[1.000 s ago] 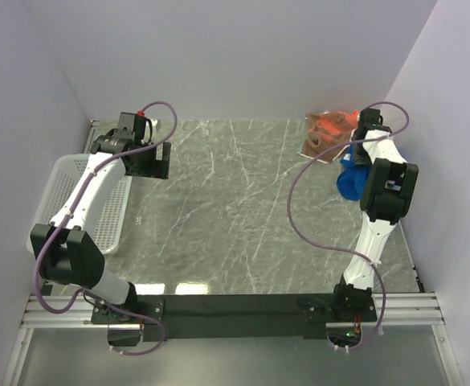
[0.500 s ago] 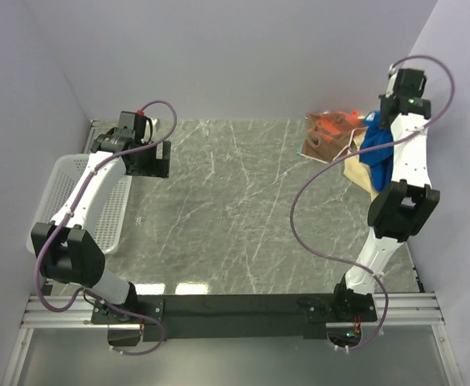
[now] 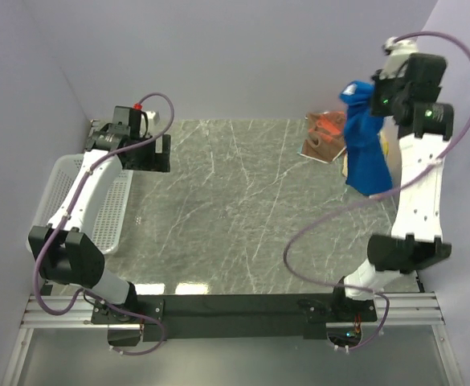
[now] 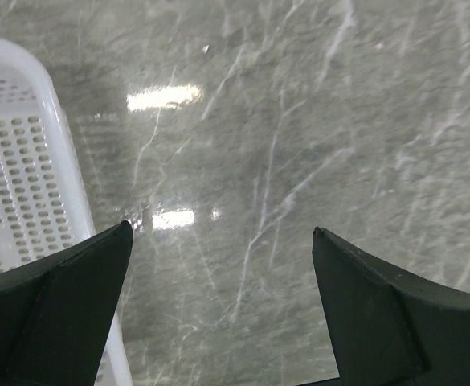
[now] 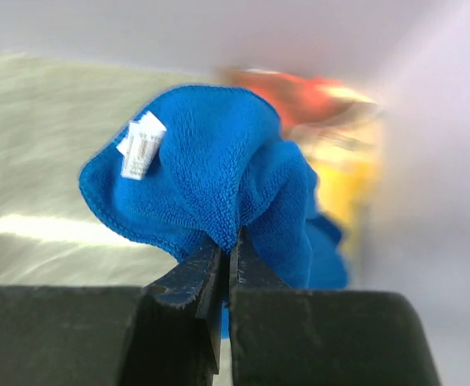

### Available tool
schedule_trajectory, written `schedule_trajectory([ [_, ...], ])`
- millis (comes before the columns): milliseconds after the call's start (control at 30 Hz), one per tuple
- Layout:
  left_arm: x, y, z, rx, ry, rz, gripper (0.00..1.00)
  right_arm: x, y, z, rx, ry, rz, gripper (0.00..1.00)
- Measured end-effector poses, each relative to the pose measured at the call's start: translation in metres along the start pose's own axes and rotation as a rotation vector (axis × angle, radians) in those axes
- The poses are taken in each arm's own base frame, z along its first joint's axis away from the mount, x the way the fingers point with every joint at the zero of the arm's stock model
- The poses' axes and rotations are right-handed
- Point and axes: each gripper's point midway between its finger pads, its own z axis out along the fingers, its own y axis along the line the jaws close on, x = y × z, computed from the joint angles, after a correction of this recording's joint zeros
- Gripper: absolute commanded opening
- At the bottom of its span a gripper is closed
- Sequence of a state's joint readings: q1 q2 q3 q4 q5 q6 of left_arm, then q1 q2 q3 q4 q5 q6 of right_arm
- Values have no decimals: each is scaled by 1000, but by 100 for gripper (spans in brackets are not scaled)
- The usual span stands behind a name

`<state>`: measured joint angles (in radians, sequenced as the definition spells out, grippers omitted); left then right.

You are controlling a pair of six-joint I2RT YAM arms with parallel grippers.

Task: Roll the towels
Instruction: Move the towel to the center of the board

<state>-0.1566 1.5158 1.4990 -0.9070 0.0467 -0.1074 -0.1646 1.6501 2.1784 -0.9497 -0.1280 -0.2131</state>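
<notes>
Top view: right arm stands tall at the far right side, right gripper (image 3: pixel 377 95) up high with its jaws pinched on a top fold of the blue towel (image 3: pixel 365 145). The towel hangs down from the grip in a long loose drape; whether its lower edge touches the table (image 3: pixel 243 201) cannot be told. Just left of the hanging cloth, the brown-and-orange patterned towel (image 3: pixel 323 135) lies crumpled at the far right corner of the table. A pale sliver of the yellow towel (image 3: pixel 385 145) shows at the blue towel's right edge, mostly hidden. Left gripper (image 3: pixel 157 155) hovers well above the table at the far left, beside the white mesh basket (image 3: pixel 67 178) that lies along the left edge, well apart from all towels. Left wrist view: left fingers (image 4: pixel 66 297) spread wide with nothing between them, bare marble table below, basket rim at the left of the frame. Right wrist view: right fingers (image 5: pixel 193 277) pressed together, a fold of blue towel clamped at the tips and bulging above them, small white label (image 5: pixel 141 145) on its upper left. Behind it, out of focus, the orange of the patterned towel and, to the right, the yellow towel.
</notes>
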Motion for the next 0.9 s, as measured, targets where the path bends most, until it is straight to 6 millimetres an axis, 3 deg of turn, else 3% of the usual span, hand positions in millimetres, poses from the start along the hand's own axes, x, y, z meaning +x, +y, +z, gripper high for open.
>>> schedule_trajectory([
  [100,-12,-2,-10,53,-37,-19,99,4,74,-34,-202,-33,-37,0],
  [167,-22,-1,-19,97,-69,-41,100,15,126,-53,-352,-45,-69,13],
  [200,-27,1,-23,115,-86,-53,100,24,151,-58,-427,-41,-81,28],
  [233,-31,2,-28,139,-102,-64,99,42,179,-60,-516,-16,-93,59],
  [267,-34,4,-32,161,-116,-76,99,61,200,-57,-581,23,-101,74],
  [433,-38,10,-45,234,-149,-99,100,182,312,-51,-879,311,-237,82],
  [500,-37,7,-48,257,-151,-81,99,227,337,-54,-946,434,-283,82],
  [567,-31,3,-48,284,-145,-56,99,250,342,-59,-970,495,-304,82],
  [633,-22,-1,-44,306,-125,-40,93,246,334,-56,-951,483,-291,79],
  [667,-16,-3,-41,317,-111,-32,84,237,325,-49,-927,454,-273,77],
  [767,7,-18,-27,351,-43,10,72,210,293,-18,-808,385,-210,71],
  [900,42,-66,-9,441,66,146,69,199,262,35,-658,382,-161,63],
])
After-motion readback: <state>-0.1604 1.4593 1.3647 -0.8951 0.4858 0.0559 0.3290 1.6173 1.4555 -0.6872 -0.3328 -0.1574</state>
